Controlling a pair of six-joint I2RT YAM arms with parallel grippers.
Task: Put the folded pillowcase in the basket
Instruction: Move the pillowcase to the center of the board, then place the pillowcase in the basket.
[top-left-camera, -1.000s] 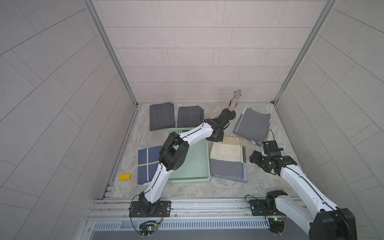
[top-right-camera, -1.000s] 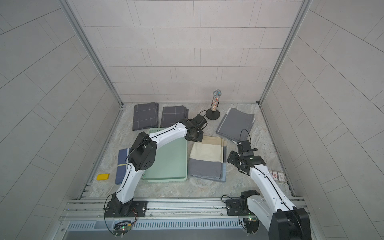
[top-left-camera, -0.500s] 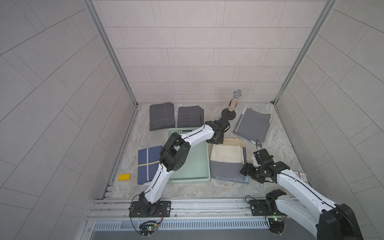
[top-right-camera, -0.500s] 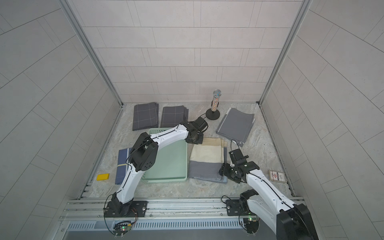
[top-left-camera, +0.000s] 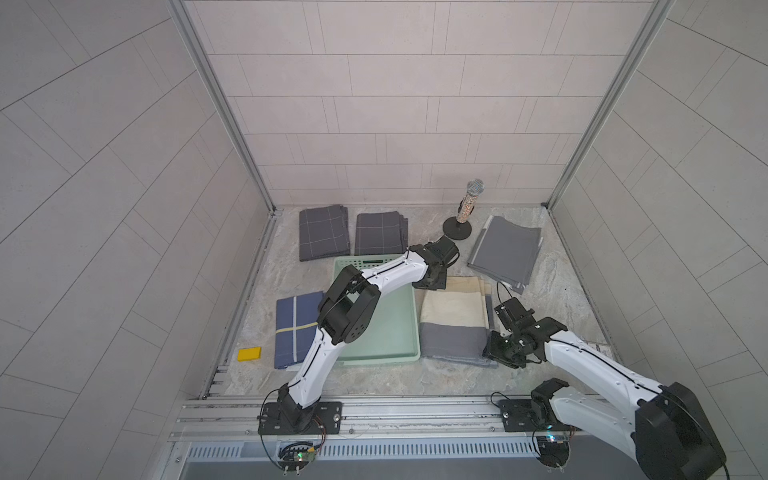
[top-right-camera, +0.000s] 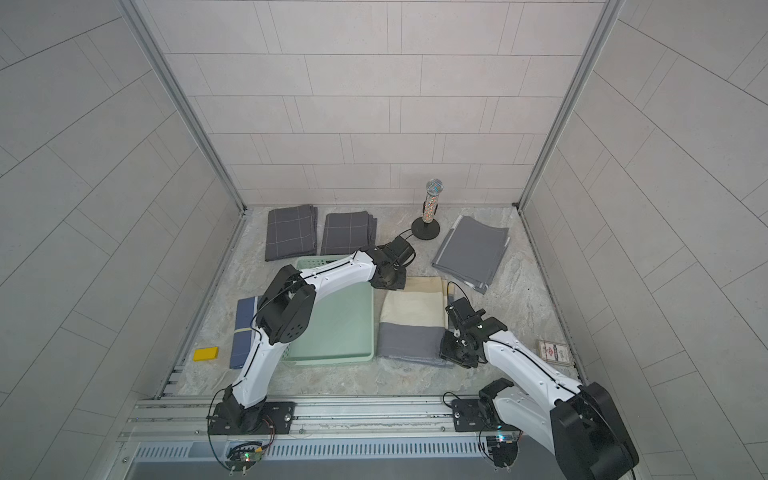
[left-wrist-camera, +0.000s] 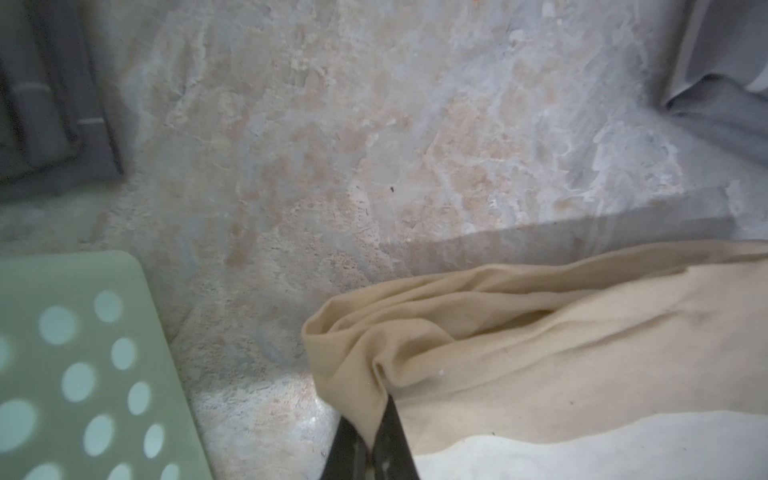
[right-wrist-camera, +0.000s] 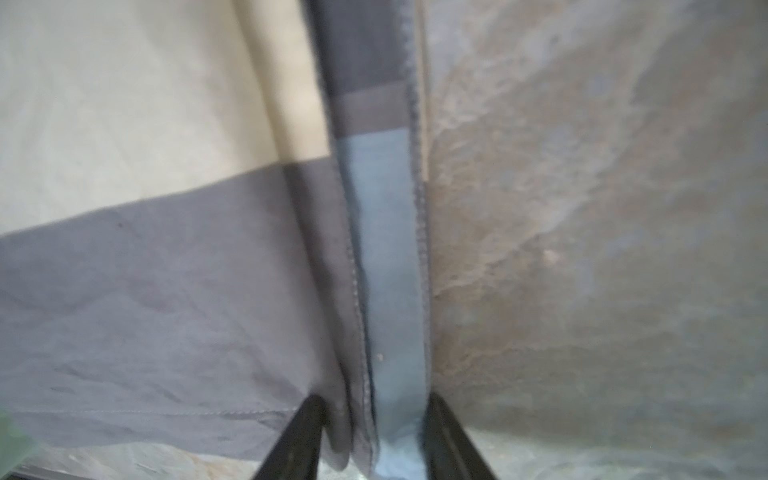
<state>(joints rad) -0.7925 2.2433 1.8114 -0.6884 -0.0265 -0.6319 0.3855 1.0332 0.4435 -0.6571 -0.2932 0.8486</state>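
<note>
One yellow block (top-left-camera: 249, 354). One navy cloth (top-left-camera: 293, 328). Two checked cloths (top-left-camera: 322, 232) (top-left-camera: 378, 232) at back. One basket (top-left-camera: 374, 358). One pillowcase (top-left-camera: 453, 320) on table just right of basket. Left gripper (left-wrist-camera: 370, 424) pinches its cream corner. Right gripper (right-wrist-camera: 376, 411) narrow, astride its grey hem, hold unclear. One microphone (top-left-camera: 467, 208). One grey cloth pile (top-left-camera: 505, 251).
</note>
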